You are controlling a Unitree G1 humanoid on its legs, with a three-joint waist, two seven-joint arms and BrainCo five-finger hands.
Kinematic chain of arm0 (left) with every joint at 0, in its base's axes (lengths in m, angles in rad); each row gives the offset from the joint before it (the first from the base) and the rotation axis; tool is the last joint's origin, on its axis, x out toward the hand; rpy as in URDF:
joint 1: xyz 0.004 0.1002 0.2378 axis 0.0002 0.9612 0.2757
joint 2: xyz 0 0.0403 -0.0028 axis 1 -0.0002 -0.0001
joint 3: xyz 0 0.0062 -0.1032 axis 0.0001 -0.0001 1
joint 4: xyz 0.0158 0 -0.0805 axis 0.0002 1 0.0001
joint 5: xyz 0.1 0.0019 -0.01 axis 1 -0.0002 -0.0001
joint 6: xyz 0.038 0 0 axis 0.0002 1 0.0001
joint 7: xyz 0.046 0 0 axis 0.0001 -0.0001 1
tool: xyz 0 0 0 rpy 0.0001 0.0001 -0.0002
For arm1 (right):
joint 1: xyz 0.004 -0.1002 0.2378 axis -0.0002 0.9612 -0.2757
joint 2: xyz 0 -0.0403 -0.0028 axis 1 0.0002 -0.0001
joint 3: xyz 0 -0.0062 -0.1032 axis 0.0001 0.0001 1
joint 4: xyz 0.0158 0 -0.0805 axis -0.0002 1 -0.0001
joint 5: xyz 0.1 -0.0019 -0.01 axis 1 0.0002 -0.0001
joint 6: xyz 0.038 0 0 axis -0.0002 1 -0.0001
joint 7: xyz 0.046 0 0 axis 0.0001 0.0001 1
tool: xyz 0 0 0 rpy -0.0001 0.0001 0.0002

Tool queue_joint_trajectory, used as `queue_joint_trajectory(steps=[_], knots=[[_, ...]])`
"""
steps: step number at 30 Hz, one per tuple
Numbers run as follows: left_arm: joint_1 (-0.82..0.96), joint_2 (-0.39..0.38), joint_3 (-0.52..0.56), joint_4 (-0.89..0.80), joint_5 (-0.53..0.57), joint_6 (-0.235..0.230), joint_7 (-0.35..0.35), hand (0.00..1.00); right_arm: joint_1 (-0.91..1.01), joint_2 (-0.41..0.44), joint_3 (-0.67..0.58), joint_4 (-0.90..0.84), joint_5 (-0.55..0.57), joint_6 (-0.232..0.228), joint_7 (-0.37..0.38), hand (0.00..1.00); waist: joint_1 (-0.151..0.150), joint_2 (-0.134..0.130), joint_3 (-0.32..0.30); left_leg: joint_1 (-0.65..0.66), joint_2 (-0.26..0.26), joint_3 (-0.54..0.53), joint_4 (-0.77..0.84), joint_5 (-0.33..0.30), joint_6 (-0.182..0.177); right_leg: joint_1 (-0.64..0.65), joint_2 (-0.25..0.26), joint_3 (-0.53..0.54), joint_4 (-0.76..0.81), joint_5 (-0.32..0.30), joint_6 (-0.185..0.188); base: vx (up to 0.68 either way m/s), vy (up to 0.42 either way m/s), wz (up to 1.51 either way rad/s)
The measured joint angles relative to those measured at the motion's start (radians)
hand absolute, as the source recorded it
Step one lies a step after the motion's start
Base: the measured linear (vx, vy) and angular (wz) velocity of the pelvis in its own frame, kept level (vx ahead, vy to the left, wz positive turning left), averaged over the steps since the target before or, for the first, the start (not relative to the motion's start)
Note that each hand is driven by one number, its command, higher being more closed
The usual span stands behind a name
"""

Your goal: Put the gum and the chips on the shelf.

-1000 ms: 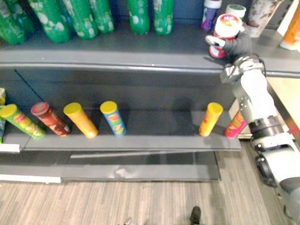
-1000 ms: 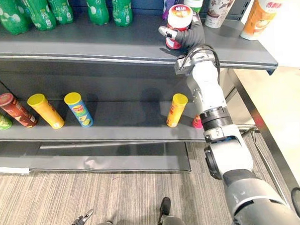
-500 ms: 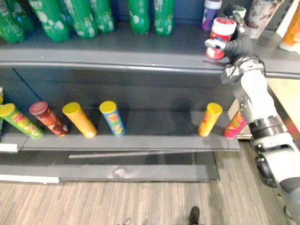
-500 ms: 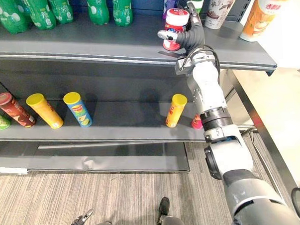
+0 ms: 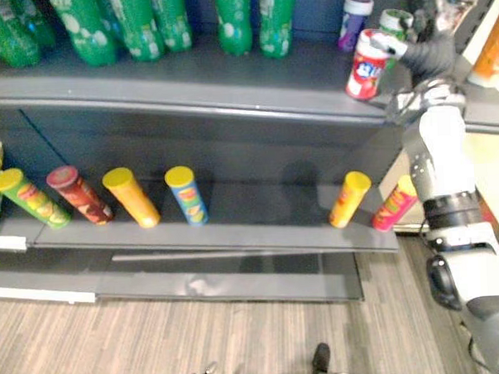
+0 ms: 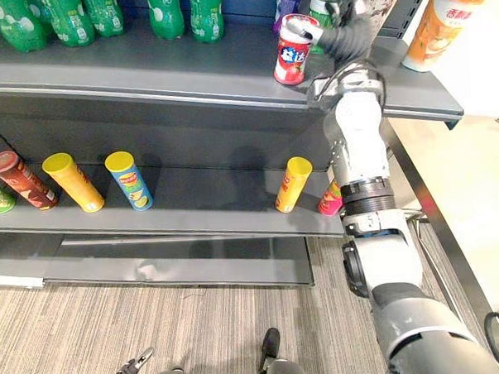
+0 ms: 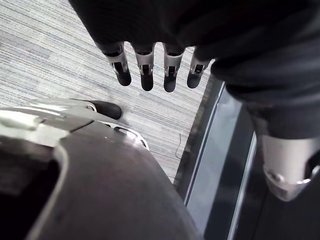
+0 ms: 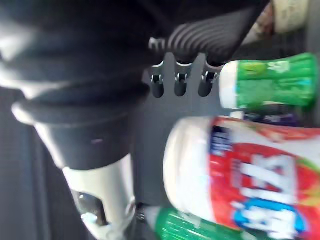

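upper shelf (image 5: 228,80), upper right of the frame, now carries the gum tub (image 5: 367,64), standing upright, because your right hand (image 5: 432,53) has let go and spread its fingers just beside it; the gum looks placed, and chip cans (image 5: 349,197) already stand on the lower shelf (image 5: 259,210).

1 second ago the right hand (image 5: 430,53) was closed around the gum canister (image 5: 366,66) and held it just above the upper shelf (image 5: 228,80). Now the canister stands on this shelf. The hand has released it, with relaxed fingers, and has moved to the canister's right side.
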Motion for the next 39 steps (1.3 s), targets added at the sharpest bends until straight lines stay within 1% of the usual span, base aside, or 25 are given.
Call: queue_joint_trajectory(steps=[1,5,7,9,10,12,14,15,17,19,22,24,26,28,31,33,34,36,37,39], knots=[[0.000,0.000,0.002,0.000,0.000,0.000,0.004,0.00,0.000,-0.002,-0.011,-0.029,0.000,-0.014,-0.007,0.00,-0.001,0.000,0.000,0.000,0.000,0.000,0.001,0.000,0.000,0.000,0.000,0.000,0.000,0.000,0.000,0.00,0.000,0.00],[0.000,-0.001,0.004,0.000,0.001,0.000,0.007,0.00,0.004,-0.002,-0.048,-0.119,0.002,-0.032,-0.007,0.00,-0.004,0.000,0.000,-0.002,0.001,0.000,0.006,0.000,0.000,0.000,0.000,0.001,0.000,0.000,0.000,0.00,0.000,0.00],[0.000,-0.001,0.004,0.000,0.001,0.000,0.008,0.00,0.026,-0.002,-0.066,-0.184,0.009,-0.050,-0.006,0.00,-0.004,0.000,0.000,-0.003,0.002,0.000,0.009,-0.001,-0.001,0.001,0.001,0.001,0.000,0.000,0.000,0.00,0.000,0.00],[0.001,-0.001,0.004,0.001,0.001,0.001,0.008,0.00,0.107,0.003,-0.082,-0.313,0.012,-0.072,-0.005,0.00,-0.005,0.001,0.000,-0.003,0.002,0.000,0.011,-0.001,-0.001,0.001,0.001,0.002,0.000,0.000,0.000,0.00,0.000,0.00],[0.001,-0.002,0.004,0.001,0.001,0.001,0.008,0.00,0.136,0.009,-0.086,-0.348,0.014,-0.079,-0.005,0.00,-0.005,0.001,0.000,-0.003,0.003,0.001,0.011,-0.001,-0.001,0.001,0.001,0.003,0.000,0.000,0.000,0.00,0.000,0.00],[0.003,-0.002,0.005,0.002,0.002,0.001,0.009,0.00,0.282,0.060,-0.103,-0.472,0.023,-0.106,0.006,0.00,-0.013,0.001,-0.001,-0.002,0.003,0.002,0.011,-0.001,-0.001,0.001,0.002,0.004,0.000,0.000,0.000,0.00,0.000,0.00],[0.007,-0.002,0.005,0.003,0.002,0.002,0.011,0.00,0.383,0.104,-0.104,-0.529,0.036,-0.107,0.014,0.00,-0.023,0.002,-0.001,-0.002,0.003,0.003,0.012,-0.001,-0.001,0.001,0.002,0.005,0.000,0.000,0.000,0.00,0.000,0.00],[0.009,-0.004,0.007,0.005,0.004,0.002,0.015,0.00,0.503,0.147,-0.103,-0.592,0.051,-0.107,0.024,0.00,-0.030,0.004,-0.002,-0.002,0.003,0.005,0.012,-0.002,-0.001,0.000,0.003,0.007,0.000,0.000,0.000,0.00,0.000,-0.03],[0.010,-0.010,0.026,0.010,0.017,0.002,0.016,0.00,0.621,0.176,-0.097,-0.641,0.051,-0.106,0.048,0.00,-0.036,0.007,-0.004,-0.001,0.004,0.008,0.012,-0.003,-0.002,-0.001,0.004,0.009,0.000,0.000,0.000,0.00,0.000,-0.05],[0.019,-0.028,0.042,0.013,0.019,0.002,0.024,0.00,0.799,0.197,-0.053,-0.703,0.051,-0.105,0.092,0.00,-0.053,0.015,-0.009,0.000,0.005,0.010,0.014,-0.007,-0.002,-0.002,0.006,0.013,0.000,0.000,0.000,0.00,0.000,-0.06],[0.023,-0.032,0.042,0.015,0.029,0.001,0.030,0.00,0.974,0.223,0.009,-0.740,0.043,-0.103,0.145,0.00,-0.058,0.028,-0.016,0.001,0.007,0.020,0.026,-0.016,-0.004,-0.004,0.009,0.026,0.000,0.000,0.000,0.00,-0.001,-0.13],[0.023,-0.036,0.043,0.016,0.052,-0.002,0.030,0.00,1.073,0.238,0.039,-0.740,0.039,-0.094,0.183,0.00,-0.059,0.036,-0.021,0.001,0.008,0.030,0.033,-0.026,-0.005,-0.004,0.011,0.036,0.000,-0.001,0.000,-0.01,-0.004,-0.14],[0.023,-0.036,0.043,0.022,0.058,-0.005,0.030,0.00,1.134,0.259,0.050,-0.739,0.037,-0.094,0.200,0.00,-0.067,0.039,-0.023,0.001,0.008,0.031,0.034,-0.030,-0.005,-0.005,0.009,0.037,-0.001,-0.003,0.003,-0.01,-0.003,-0.03],[0.022,-0.036,0.044,0.032,0.058,-0.008,0.031,0.00,1.206,0.281,0.058,-0.735,0.004,-0.094,0.213,0.00,-0.072,0.044,-0.026,0.001,0.007,0.032,0.037,-0.033,-0.005,-0.004,0.008,0.037,-0.003,-0.006,0.005,0.00,0.000,0.00],[0.025,-0.036,0.044,0.042,0.058,-0.015,0.037,0.00,1.285,0.312,0.093,-0.625,-0.002,-0.103,0.228,0.00,-0.080,0.049,-0.032,0.000,0.008,0.036,0.044,-0.041,-0.004,-0.003,0.007,0.038,-0.005,-0.007,0.004,0.00,0.000,-0.02],[0.025,-0.038,0.043,0.044,0.057,-0.023,0.041,0.00,1.322,0.330,0.111,-0.433,0.002,-0.094,0.242,0.00,-0.081,0.053,-0.033,0.000,0.009,0.041,0.050,-0.048,-0.005,-0.003,0.009,0.044,-0.006,-0.007,0.004,0.00,0.000,-0.06],[0.025,-0.038,0.043,0.044,0.057,-0.023,0.043,0.00,1.327,0.330,0.114,-0.368,0.002,-0.087,0.249,0.00,-0.081,0.054,-0.033,0.000,0.009,0.042,0.050,-0.048,-0.005,-0.003,0.010,0.045,-0.006,-0.007,0.004,0.00,0.000,0.00],[0.020,-0.041,0.040,0.050,0.059,-0.022,0.048,0.00,1.333,0.329,0.106,-0.124,0.023,-0.032,0.279,0.00,-0.080,0.060,-0.034,0.001,0.010,0.044,0.051,-0.050,-0.008,-0.003,0.010,0.047,-0.006,-0.007,0.004,0.00,0.000,0.00],[0.020,-0.042,0.039,0.050,0.059,-0.022,0.049,0.00,1.334,0.330,0.101,-0.075,0.022,-0.019,0.279,0.00,-0.080,0.064,-0.035,0.001,0.010,0.045,0.052,-0.050,-0.009,-0.003,0.010,0.047,-0.006,-0.007,0.004,0.02,0.010,-0.03],[0.019,-0.050,0.033,0.050,0.060,-0.022,0.050,0.00,1.328,0.330,0.063,0.105,0.007,-0.008,0.271,0.00,-0.080,0.079,-0.039,0.004,0.010,0.050,0.052,-0.052,-0.009,-0.004,0.009,0.051,-0.005,-0.007,0.005,0.03,0.013,-0.06]])
